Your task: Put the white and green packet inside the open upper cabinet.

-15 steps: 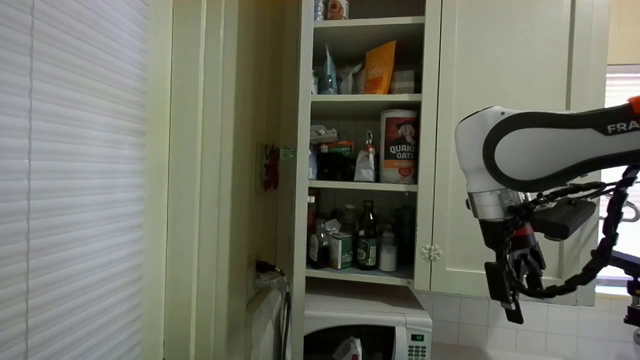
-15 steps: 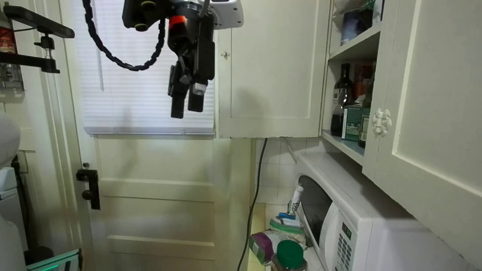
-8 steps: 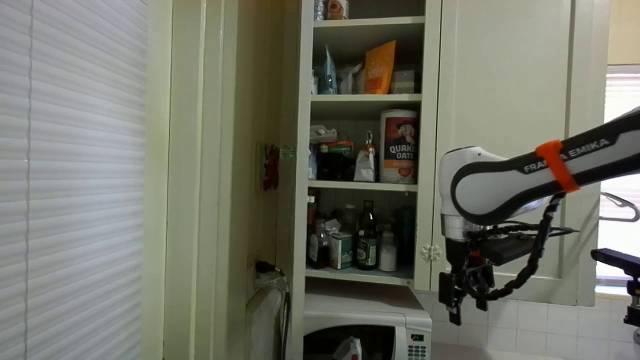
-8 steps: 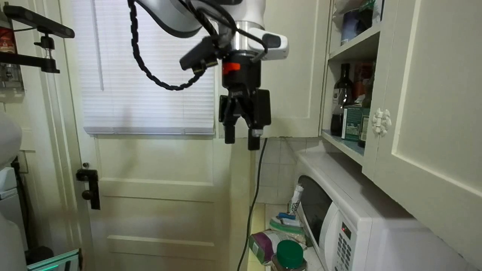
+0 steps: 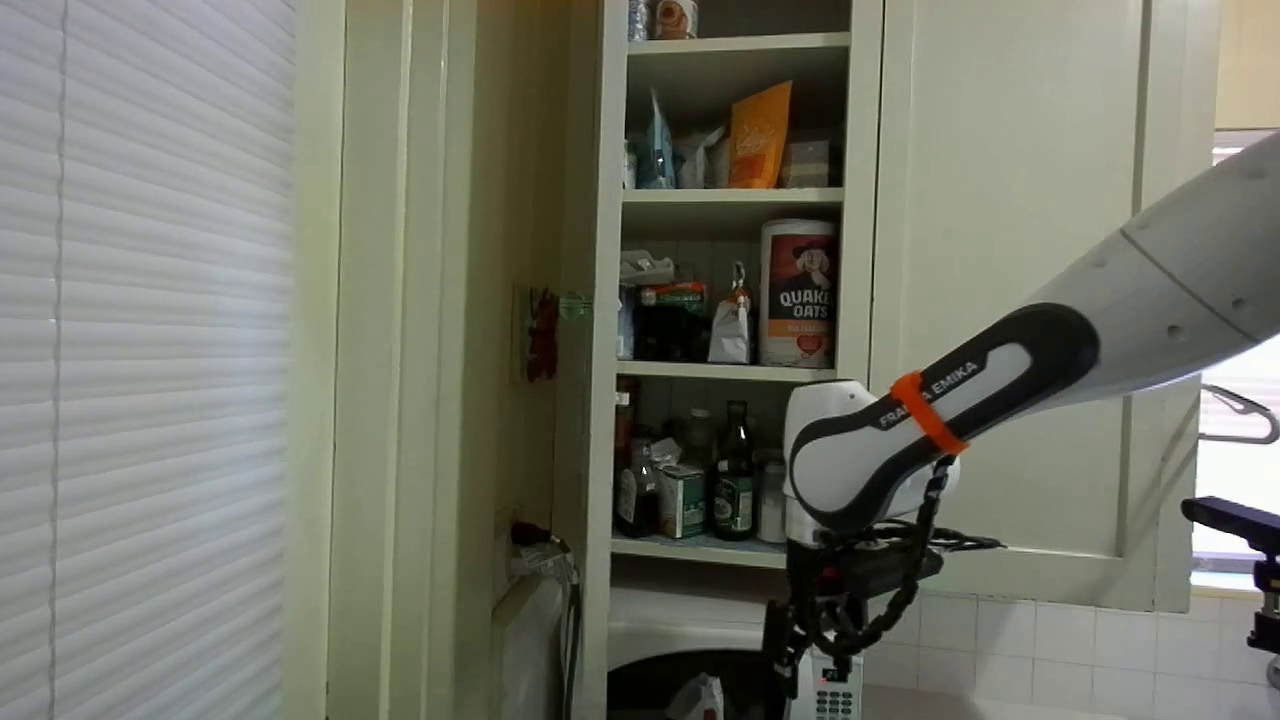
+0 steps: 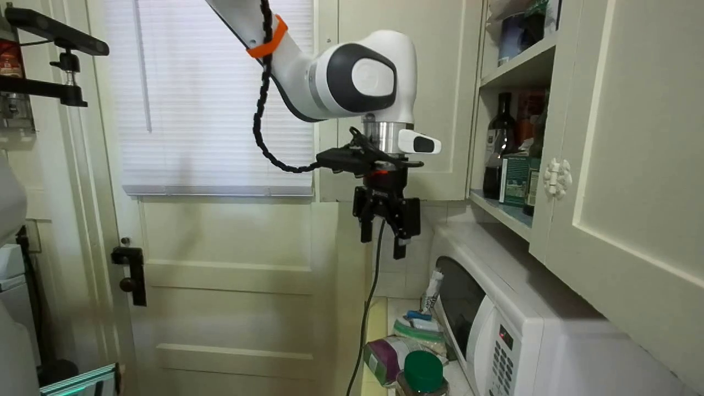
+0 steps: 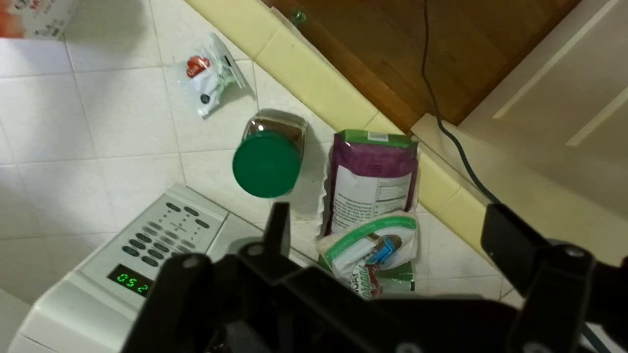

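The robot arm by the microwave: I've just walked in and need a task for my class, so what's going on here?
A robot arm holds its tool open and empty above the counter by the microwave. What looks like the white and green packet lies on the counter, not yet picked up. The open upper cabinet, where it should go, already holds bottles and a Quaker Oats canister.
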### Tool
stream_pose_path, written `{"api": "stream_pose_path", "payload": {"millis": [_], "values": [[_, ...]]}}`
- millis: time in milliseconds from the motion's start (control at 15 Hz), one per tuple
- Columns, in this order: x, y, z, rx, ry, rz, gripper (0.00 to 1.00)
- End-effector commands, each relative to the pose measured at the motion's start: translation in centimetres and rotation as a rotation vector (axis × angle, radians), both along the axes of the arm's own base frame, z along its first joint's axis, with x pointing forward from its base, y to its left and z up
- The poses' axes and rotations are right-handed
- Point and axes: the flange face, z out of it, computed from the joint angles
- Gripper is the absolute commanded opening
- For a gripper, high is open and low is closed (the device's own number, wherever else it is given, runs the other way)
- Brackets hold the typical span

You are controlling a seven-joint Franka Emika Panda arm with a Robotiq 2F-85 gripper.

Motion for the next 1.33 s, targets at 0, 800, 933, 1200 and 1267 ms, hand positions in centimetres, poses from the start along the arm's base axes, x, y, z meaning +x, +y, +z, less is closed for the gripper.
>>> {"api": "stream_pose_path", "payload": {"millis": [0,800,933,1200,1267], "values": [[4.4,2.3,-3.3,-0.007,-0.007,-0.006,1.0],[5.9,2.0,-4.5,0.021,-0.053,-0.049,1.0],[6.5,1.7,-5.4,0.034,-0.069,-0.081,1.0],[7.5,0.6,-7.4,0.037,-0.079,-0.166,1.0],[7.8,0.4,-8.0,0.055,-0.09,-0.19,1.0]]}}
